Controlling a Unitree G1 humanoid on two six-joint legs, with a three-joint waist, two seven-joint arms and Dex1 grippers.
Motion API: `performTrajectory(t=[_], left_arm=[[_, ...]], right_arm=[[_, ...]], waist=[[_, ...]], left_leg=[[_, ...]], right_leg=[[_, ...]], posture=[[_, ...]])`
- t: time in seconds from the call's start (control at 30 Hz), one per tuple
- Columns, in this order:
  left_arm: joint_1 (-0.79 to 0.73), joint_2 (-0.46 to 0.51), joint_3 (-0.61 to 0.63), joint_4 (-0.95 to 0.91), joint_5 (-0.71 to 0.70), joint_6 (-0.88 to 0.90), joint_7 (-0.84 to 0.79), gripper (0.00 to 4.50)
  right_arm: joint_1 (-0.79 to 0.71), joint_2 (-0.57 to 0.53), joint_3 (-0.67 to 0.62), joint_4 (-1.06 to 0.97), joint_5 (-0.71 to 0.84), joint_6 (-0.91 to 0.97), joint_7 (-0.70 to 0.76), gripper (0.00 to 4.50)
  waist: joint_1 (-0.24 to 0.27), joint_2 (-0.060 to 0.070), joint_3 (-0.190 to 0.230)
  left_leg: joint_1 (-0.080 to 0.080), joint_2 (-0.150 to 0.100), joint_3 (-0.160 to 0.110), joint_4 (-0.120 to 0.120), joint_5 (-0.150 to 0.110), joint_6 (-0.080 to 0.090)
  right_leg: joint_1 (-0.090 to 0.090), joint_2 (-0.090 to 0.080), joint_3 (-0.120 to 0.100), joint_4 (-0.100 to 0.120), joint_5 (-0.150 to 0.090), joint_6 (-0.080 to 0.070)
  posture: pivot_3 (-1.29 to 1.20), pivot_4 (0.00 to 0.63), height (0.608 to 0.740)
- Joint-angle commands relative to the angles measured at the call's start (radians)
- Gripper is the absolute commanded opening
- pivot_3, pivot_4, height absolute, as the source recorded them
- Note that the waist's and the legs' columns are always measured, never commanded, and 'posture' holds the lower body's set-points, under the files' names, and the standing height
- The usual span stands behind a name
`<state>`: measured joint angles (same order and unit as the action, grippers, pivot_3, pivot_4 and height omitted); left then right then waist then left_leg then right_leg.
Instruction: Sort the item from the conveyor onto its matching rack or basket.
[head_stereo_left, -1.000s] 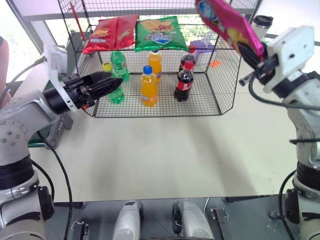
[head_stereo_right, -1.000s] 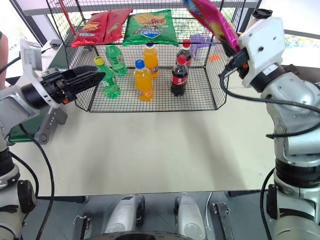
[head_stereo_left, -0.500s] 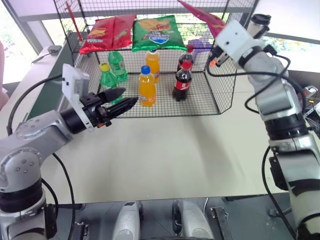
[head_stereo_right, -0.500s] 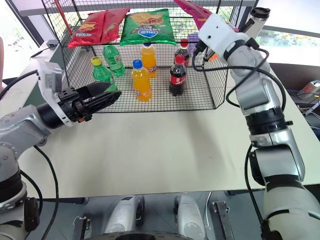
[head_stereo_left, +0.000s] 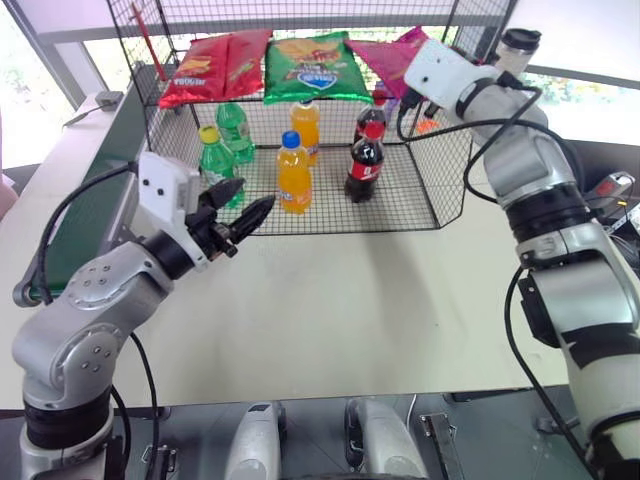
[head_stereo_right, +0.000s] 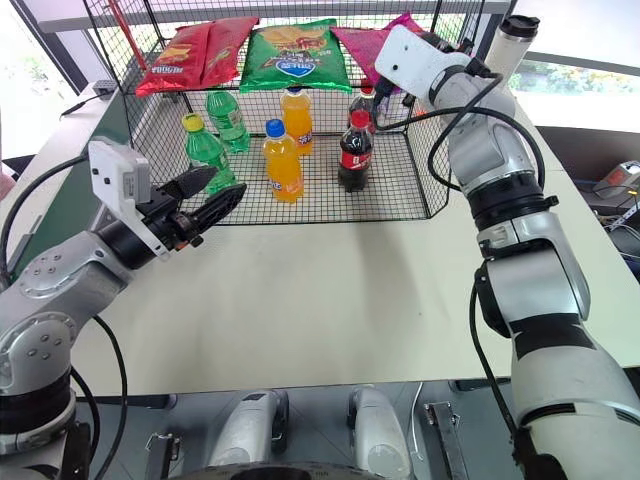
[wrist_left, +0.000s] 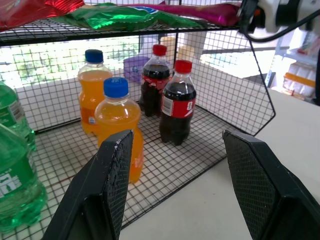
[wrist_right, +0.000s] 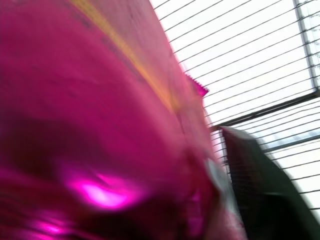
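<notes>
The item, a glossy magenta-pink snack bag (head_stereo_left: 378, 52), lies on the mesh upper shelf of the black wire rack (head_stereo_left: 445, 190), just right of the green chip bag. My right gripper (head_stereo_left: 408, 60) reaches to the shelf's right end at the bag's near edge; its wrist view is pressed close against the pink foil (wrist_right: 100, 125). My left gripper (head_stereo_left: 257, 193) hovers open and empty in front of the rack's lower left, facing the bottles (wrist_left: 175, 115). The dark-green conveyor (head_stereo_left: 95, 180) runs along the table's left side.
Two red chip bags (head_stereo_left: 215, 62) and a green chip bag (head_stereo_left: 315, 62) share the upper shelf. Green (head_stereo_left: 215, 160), orange (head_stereo_left: 295, 175) and cola (head_stereo_left: 365, 160) bottles stand on the rack floor. A lidded cup (head_stereo_left: 515, 45) stands behind the rack. The white table (head_stereo_left: 330, 300) spreads in front.
My right arm has reached forward and brought the pink bag from up in the air down onto the upper shelf. My left arm has sunk a little and drawn back.
</notes>
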<state>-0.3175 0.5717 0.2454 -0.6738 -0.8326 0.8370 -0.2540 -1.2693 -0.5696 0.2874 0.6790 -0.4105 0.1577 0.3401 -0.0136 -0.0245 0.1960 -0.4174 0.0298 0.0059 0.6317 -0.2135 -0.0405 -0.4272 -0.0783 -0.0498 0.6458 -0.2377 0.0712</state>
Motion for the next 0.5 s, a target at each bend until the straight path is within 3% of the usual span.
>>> performTrajectory(t=[0.03, 0.07, 0.5], left_arm=[[-0.003, 0.006, -0.001, -0.024, 0.013, -0.027, -0.003, 2.97], [-0.005, 0.006, -0.001, -0.022, 0.014, -0.027, -0.005, 2.97], [-0.005, -0.004, -0.028, 0.015, 0.055, -0.039, -0.024, 2.97]], right_arm=[[-0.020, 0.008, -0.017, -0.016, 0.001, -0.002, 0.019, 4.02], [-0.020, 0.009, -0.020, -0.020, 0.002, 0.000, 0.024, 4.45], [0.068, -0.007, -0.100, -0.219, 0.130, 0.139, 0.301, 4.45]], waist=[[-0.001, 0.000, 0.000], [-0.002, 0.000, 0.000], [-0.001, 0.000, 0.000]], left_leg=[[0.000, 0.000, 0.000, 0.000, 0.000, 0.000], [0.000, 0.000, 0.000, 0.000, 0.000, 0.000], [0.002, 0.001, 0.000, 0.000, 0.000, 0.000]], right_leg=[[0.000, 0.000, 0.000, 0.000, 0.000, 0.000], [0.000, 0.000, 0.000, 0.000, 0.000, 0.000], [0.001, 0.001, 0.000, 0.000, 0.000, 0.000]], posture=[[0.00, 0.150, 0.740], [0.00, 0.150, 0.740], [0.00, 0.150, 0.740]])
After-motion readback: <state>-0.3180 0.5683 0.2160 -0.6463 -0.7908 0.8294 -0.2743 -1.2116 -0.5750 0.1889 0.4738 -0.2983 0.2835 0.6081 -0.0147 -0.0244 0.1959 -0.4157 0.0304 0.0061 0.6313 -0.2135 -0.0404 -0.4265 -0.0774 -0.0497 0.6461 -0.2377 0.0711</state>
